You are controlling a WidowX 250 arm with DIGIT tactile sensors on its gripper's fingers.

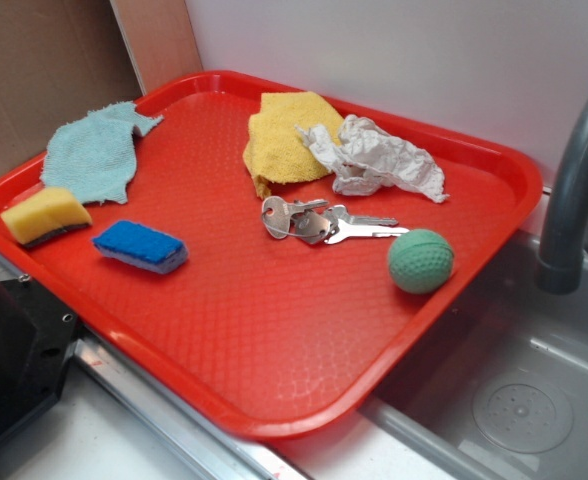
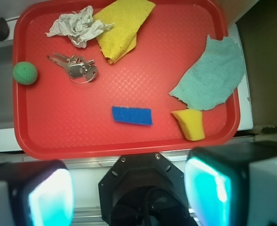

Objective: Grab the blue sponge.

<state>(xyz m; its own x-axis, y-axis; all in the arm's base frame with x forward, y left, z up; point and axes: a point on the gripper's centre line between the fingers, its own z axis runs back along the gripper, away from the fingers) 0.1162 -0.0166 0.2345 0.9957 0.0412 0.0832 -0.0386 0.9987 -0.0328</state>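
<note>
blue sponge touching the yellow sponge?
No. In the exterior view bare red tray separates the blue sponge from the yellow sponge.

- A kitchen-sink mock-up, probably a lab test station rather than a lived-in home.
- A grey faucet [image 1: 574, 190] stands over a grey sink basin [image 1: 504, 400] with a round drain.
- A red tray [image 1: 274, 330] lies beside the basin, holding an odd mix: sponges, cloths, keys [image 1: 319, 222], a green ball [image 1: 420, 261].
- Cardboard [image 1: 44, 70] leans against the bare wall behind.

Bright, even light throughout; shadows on the red tray [image 1: 274, 330] are soft. In the wrist view, the gripper fingers [image 2: 49, 197] are blurred, glowing cyan.
</note>
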